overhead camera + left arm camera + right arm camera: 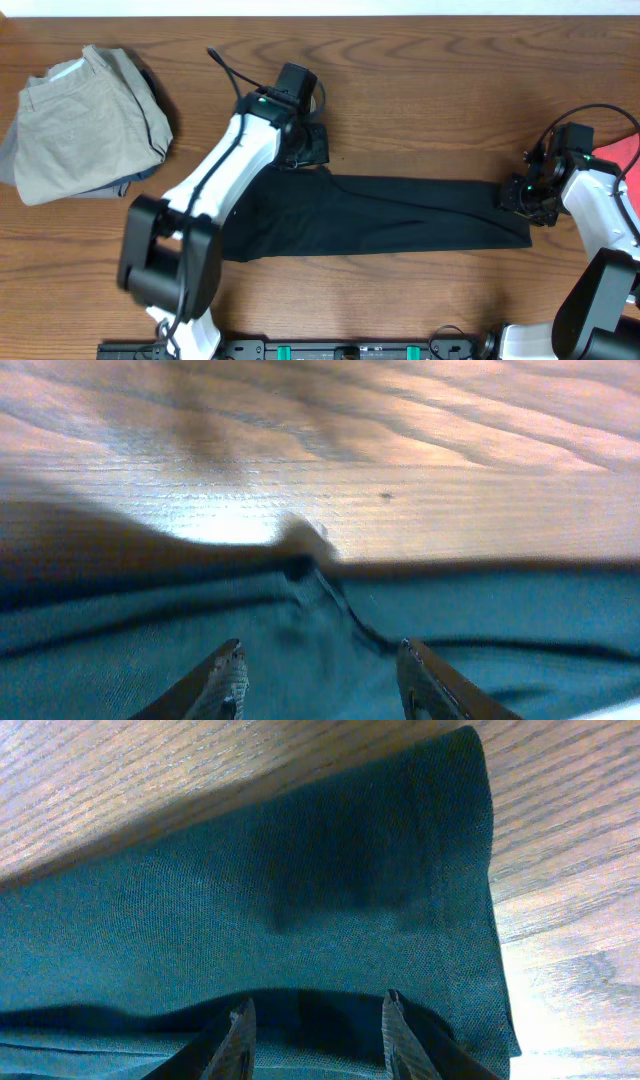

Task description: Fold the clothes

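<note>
The clothes, a black T-shirt [380, 215], lie as a long flat strip across the middle of the table. My left gripper [308, 150] is at the strip's upper left end. In the left wrist view it [322, 665] stands open just over the cloth [480, 610], near a creased edge, with nothing between the fingers [230, 680]. My right gripper [522, 197] is over the strip's right end. The right wrist view shows it [320, 1020] open above the hemmed end of the cloth [300, 880], fingertips [243, 1030] apart with shadowed fabric below.
Folded khaki-beige trousers [85, 120] lie at the back left. A red-pink cloth [625, 150] shows at the right edge behind the right arm. Bare wooden table [430, 90] runs behind the shirt and in front of it.
</note>
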Motion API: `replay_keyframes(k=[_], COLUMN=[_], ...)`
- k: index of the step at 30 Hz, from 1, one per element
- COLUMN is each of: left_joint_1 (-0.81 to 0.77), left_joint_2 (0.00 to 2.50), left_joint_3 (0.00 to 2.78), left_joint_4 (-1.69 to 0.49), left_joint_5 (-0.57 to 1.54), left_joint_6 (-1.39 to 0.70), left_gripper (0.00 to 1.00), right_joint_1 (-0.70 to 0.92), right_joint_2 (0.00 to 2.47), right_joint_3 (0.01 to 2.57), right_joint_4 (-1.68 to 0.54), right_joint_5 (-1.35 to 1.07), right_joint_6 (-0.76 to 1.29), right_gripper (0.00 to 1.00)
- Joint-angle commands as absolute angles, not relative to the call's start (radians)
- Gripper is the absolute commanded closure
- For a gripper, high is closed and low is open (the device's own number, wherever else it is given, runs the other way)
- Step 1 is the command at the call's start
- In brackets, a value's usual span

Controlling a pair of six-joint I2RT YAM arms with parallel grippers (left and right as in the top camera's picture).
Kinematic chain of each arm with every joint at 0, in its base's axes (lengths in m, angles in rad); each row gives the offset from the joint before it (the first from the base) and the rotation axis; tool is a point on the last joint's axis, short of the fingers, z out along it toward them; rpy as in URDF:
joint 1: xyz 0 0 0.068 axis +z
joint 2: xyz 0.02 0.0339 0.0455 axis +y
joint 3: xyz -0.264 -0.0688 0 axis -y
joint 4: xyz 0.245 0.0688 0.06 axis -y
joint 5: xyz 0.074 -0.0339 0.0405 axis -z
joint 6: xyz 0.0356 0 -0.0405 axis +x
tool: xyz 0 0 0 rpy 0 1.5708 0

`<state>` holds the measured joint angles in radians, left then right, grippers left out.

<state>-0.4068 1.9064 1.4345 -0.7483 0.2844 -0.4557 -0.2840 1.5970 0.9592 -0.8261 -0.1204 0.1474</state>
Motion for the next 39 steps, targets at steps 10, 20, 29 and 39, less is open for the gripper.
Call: replay_keyframes(k=[10,20,29,39], left_joint_1=[-0.405,-0.429,-0.421,-0.436], left_joint_2=[2.051,2.056,1.938,1.795], left_joint_3=[1.415,1.415,1.42,1.417], left_joint_4=[-0.689,-0.657,-0.844,-1.172], left_joint_5=[0.279,0.278,0.275,0.215], left_joint_6=[-0.54,-0.533,-0.509,-0.507], left_gripper=[0.53,0.9,0.94,0.94], right_joint_1=[-0.281,-0.281,-0.281,-0.281], right_joint_2=[1.602,1.602,1.602,1.602], right_joint_3=[0.955,0.955,0.955,0.955], right_joint_4=[-0.823,-0.823,-0.823,-0.823], right_joint_5=[-0.127,-0.127,-0.12,-0.109], right_joint_6=[0.133,0.133,0.133,0.133], right_gripper=[0.6,0.6,0.6,0.59])
